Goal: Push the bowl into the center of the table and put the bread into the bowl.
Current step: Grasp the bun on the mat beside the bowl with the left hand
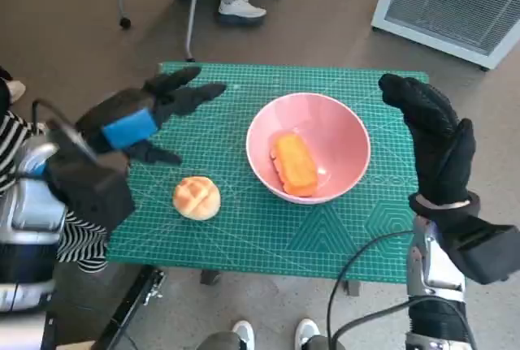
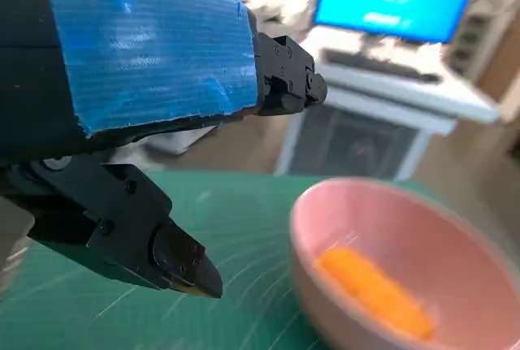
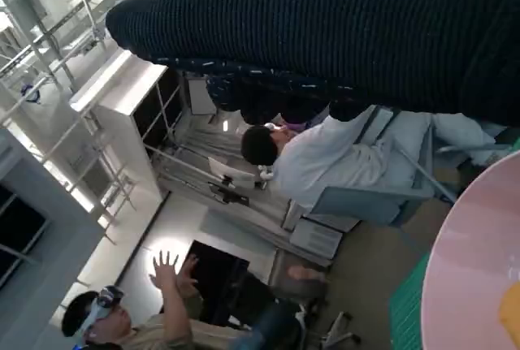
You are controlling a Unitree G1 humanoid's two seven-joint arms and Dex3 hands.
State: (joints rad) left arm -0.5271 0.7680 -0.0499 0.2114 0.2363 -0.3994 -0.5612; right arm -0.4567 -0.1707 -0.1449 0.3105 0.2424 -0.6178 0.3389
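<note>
On the green cutting mat [image 1: 244, 228]: pink bowl [image 1: 341, 135] near centre, holding 1 orange bread [image 1: 294, 163]; 1 round bun [image 1: 196, 197] left of bowl, unplaced. Left hand [image 1: 150, 118], right hand [image 1: 431, 135]: fingers apart, holding nothing.

No legible text or labels anywhere.
</note>
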